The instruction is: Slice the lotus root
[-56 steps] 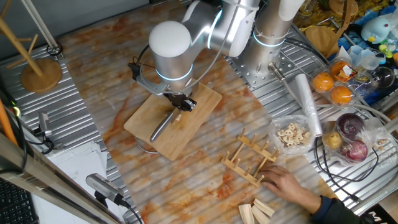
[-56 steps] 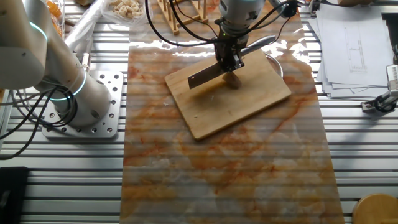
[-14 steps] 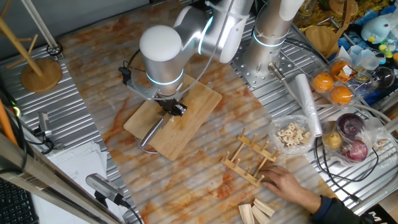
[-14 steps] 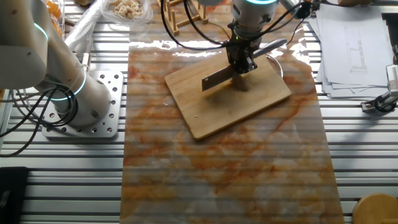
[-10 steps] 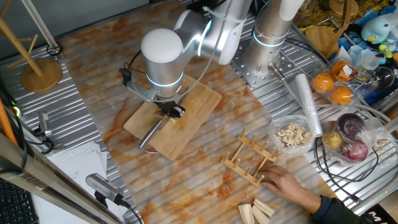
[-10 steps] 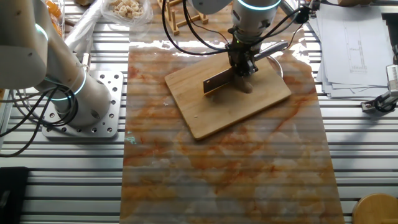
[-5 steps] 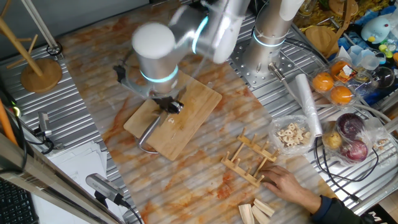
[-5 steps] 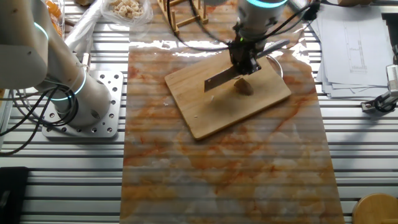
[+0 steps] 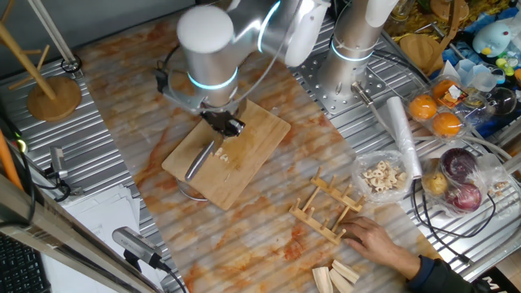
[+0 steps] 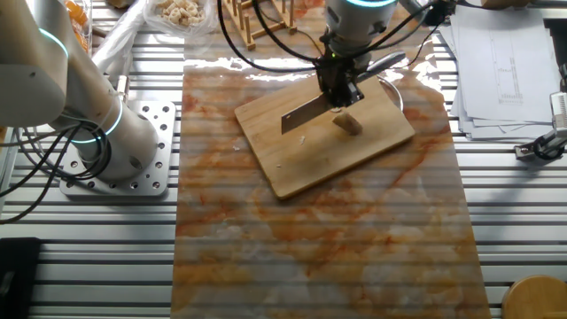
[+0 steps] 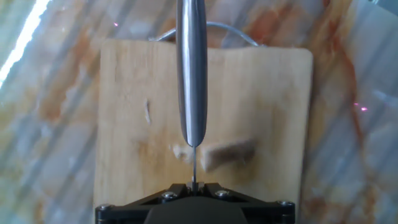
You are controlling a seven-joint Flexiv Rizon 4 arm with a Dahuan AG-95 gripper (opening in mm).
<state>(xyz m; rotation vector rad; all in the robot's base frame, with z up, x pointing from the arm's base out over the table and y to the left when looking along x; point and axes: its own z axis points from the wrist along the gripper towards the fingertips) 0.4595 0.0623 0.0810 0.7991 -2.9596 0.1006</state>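
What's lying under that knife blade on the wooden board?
Under the knife lies the lotus root, a small cut-off piece beside it, on the cutting board. The strip directly beneath the blade is hidden.

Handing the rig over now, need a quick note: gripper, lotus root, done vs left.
Gripper: shut on the knife, blade raised over the cutting board.
Lotus root: lies on the board, main chunk to one side of the blade line, a small cut piece on the other side in the hand view.
Done: at least one slice is off.
Left: the main chunk is mostly uncut; more cuts needed.
Note: a person's hand rests by the wooden rack, away from the board.
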